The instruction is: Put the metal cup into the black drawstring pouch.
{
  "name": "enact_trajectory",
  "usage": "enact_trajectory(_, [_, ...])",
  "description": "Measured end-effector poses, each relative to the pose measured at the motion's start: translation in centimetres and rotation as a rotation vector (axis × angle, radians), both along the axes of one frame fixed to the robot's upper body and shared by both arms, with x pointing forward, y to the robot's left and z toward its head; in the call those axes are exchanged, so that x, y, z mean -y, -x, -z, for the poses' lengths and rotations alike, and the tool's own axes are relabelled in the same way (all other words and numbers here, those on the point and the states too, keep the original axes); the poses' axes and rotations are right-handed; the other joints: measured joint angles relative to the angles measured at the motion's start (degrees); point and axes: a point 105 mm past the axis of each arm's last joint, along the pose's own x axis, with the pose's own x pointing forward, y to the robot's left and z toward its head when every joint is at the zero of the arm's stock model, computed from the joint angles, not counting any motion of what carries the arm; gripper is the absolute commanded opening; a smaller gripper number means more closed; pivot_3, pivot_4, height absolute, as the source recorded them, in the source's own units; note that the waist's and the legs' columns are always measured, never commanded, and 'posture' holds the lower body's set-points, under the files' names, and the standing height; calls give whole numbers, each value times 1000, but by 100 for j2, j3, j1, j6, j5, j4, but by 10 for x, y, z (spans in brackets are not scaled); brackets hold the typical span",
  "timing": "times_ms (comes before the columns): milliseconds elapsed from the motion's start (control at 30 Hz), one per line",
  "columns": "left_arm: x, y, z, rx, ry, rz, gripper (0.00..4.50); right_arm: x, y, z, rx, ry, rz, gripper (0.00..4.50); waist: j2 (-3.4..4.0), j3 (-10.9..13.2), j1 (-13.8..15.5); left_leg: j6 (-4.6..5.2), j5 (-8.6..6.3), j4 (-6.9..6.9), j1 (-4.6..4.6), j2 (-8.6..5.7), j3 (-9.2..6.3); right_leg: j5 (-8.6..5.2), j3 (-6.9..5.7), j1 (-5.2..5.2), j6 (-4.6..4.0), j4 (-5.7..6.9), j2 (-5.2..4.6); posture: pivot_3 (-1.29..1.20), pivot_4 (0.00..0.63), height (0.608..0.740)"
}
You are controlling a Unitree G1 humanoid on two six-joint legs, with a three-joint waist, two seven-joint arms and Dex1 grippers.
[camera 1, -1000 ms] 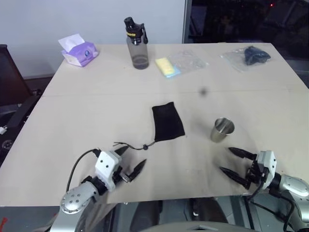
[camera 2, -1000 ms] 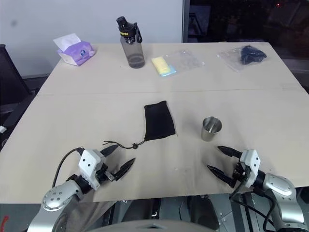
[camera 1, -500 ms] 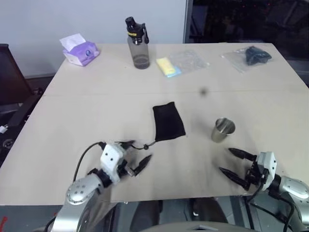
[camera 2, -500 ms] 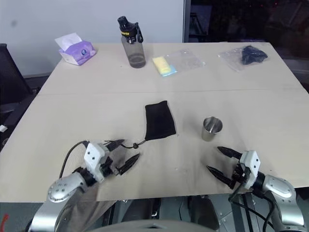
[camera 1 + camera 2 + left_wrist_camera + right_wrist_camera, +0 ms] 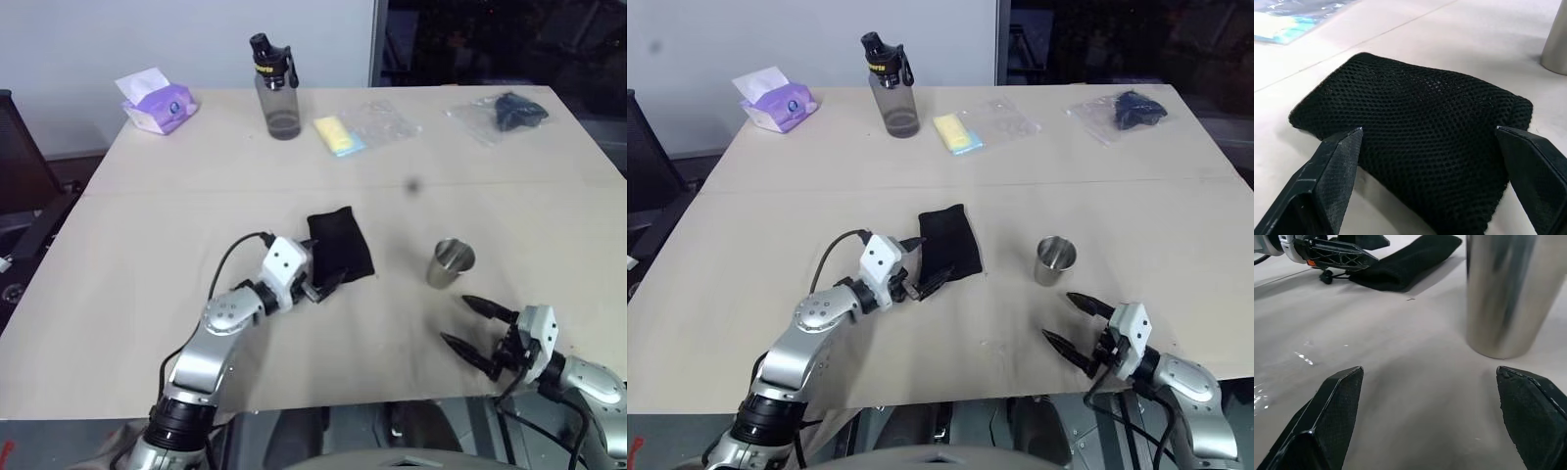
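Left gripper [image 5: 319, 278] sits spread wide at the near end of the black drawstring pouch [image 5: 340, 246], fingers [image 5: 1327, 181] flanking it, nothing clamped. Right gripper [image 5: 468, 324] is also spread, empty, near the table [image 5: 147, 225] edge, just short of the metal cup [image 5: 450, 263], which stands upright to the pouch's right. We can't read any writing; the water bottle [image 5: 276, 88] has a yellow band near its cap, illegible. Left wrist view gives us the pouch's mesh weave; right wrist view shows the cup's shiny wall close up with the pouch's cord toggle [image 5: 1327, 277] beyond.
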Motion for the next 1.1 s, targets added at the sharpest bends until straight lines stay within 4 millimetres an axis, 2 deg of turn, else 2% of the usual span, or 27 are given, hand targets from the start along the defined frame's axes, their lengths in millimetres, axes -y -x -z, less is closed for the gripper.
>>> enact_trajectory(133, [7,6,0,18,-23,76,4500,0,0,1,5,-3,21,4421,0,0,7,0,0,0,0,1,1,0,1,0,0,0,-2,0,150,740])
enact_trajectory(267, [0,9,1,45,-88,104,4500,1,3,4,-5,1,29,4421,1,0,4,0,0,0,1,3,1,0,0,0,-1,0,-1,0,150,740])
enact_trajectory(700, [-9,-5,6,75,-151,92,4500,1,1,3,5,9,40,4421,2,-1,14,0,0,2,3,3,3,0,1,2,0,3,-2,0,150,740])
enact_trajectory(800, [-6,-7,6,71,-132,90,3787,1,1,3,8,9,40,4500,2,-1,16,0,0,2,3,3,3,0,1,3,0,3,-2,0,150,740])
enact_trajectory(933, [-4,-8,6,63,-117,89,1780,1,1,3,9,8,42,4500,2,-1,14,0,0,2,3,2,1,0,0,4,0,4,-1,0,150,740])
enact_trajectory(967, [-4,-8,7,61,-116,88,1477,1,1,3,9,7,42,4500,2,-1,14,0,0,2,4,2,1,0,0,4,0,4,-1,0,150,740])
enact_trajectory(1000, [-4,-8,7,61,-116,88,903,1,1,3,9,7,43,4500,2,-1,14,0,0,2,4,2,2,0,1,4,0,4,-1,0,150,740])
enact_trajectory(1033, [-4,-8,7,61,-116,88,569,1,1,3,9,7,44,4500,2,-1,14,0,0,3,4,2,2,0,1,4,0,4,-1,0,150,740])
enact_trajectory(1067, [-4,-8,7,61,-116,88,46,1,1,3,9,6,45,4500,2,-1,14,0,0,3,4,2,2,0,1,5,0,4,-1,0,150,740])
enact_trajectory(1100, [-4,-8,7,60,-116,88,46,1,1,3,10,6,46,4500,2,-1,15,0,0,3,4,2,2,0,1,5,0,4,-1,0,150,740])
